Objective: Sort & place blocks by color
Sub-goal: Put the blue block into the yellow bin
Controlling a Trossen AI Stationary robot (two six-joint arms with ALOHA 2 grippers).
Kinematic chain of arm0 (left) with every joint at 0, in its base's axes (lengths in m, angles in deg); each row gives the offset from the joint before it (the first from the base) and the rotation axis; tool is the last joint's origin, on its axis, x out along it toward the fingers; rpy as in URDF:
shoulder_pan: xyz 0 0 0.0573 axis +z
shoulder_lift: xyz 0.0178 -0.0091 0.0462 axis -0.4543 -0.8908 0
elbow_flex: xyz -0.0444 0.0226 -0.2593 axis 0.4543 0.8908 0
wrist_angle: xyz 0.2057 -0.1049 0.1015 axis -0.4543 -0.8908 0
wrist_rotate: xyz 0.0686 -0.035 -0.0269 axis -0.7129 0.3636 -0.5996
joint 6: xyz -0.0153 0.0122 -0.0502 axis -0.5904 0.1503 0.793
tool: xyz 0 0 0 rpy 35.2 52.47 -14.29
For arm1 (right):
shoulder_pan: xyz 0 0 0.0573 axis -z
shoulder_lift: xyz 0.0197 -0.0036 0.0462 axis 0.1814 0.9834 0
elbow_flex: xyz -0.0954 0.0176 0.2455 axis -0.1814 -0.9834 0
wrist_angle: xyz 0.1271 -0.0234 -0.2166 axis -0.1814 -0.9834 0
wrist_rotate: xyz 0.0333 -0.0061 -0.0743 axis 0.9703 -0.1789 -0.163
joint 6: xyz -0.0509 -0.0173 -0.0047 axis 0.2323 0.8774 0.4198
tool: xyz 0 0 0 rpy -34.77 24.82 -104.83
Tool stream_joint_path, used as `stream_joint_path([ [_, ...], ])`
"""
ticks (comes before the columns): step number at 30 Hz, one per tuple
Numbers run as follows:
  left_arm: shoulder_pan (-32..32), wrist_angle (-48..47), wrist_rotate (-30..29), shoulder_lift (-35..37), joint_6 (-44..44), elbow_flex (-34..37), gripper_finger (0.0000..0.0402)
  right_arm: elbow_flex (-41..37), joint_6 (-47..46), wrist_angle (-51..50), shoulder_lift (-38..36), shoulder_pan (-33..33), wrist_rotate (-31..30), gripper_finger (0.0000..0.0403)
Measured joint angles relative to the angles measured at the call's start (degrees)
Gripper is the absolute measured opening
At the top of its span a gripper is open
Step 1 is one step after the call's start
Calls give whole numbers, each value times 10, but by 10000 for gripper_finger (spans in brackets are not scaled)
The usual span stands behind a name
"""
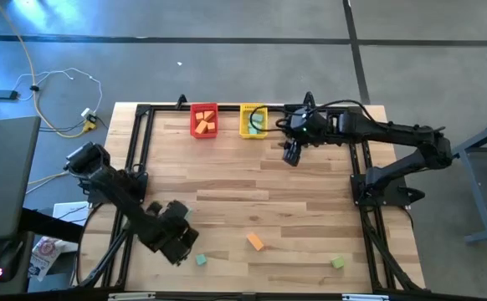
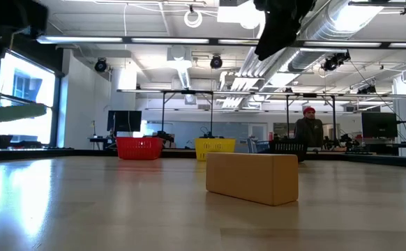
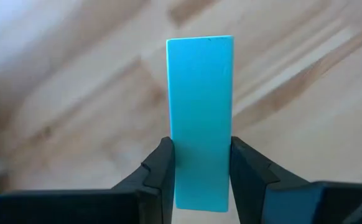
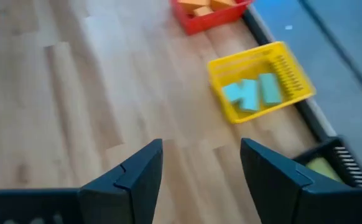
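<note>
My left gripper [image 1: 187, 249] is near the table's front left, shut on a teal bar [image 3: 201, 118]. The bar's free end shows in the high view [image 1: 201, 260]. An orange bar [image 1: 255, 242] lies flat on the table in front of centre and also shows in the low view [image 2: 252, 176]. A light green cube [image 1: 337, 262] rests near the front right. My right gripper [image 1: 291, 155] is open and empty, above the table near the far bins; it also shows in its wrist view [image 4: 201, 155]. My left gripper pinches the teal bar's two long sides [image 3: 175, 168] between its two fingers, near one end. The bar lies along the fingers and sticks out past their tips. The fingers slant down from the table's left. The table behind the bar looks some way off.
A red bin [image 1: 203, 119] with orange blocks and a yellow bin [image 1: 253, 119] with teal blocks [image 4: 249, 93] stand at the far edge. A black bin [image 4: 330, 163] beside them lies partly under the right arm. A black frame rail [image 1: 365, 180] borders the table.
</note>
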State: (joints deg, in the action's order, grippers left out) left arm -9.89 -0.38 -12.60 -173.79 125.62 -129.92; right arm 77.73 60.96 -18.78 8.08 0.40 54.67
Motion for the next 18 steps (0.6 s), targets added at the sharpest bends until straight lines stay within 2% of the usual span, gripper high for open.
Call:
stream_joint_path([
  [11,156,8,-108,65,-292,0,91,0,-87,-17,0,-70,14,201],
  [18,255,46,-135,85,-461,0,92,0,-150,-59,0,-122,-12,201],
])
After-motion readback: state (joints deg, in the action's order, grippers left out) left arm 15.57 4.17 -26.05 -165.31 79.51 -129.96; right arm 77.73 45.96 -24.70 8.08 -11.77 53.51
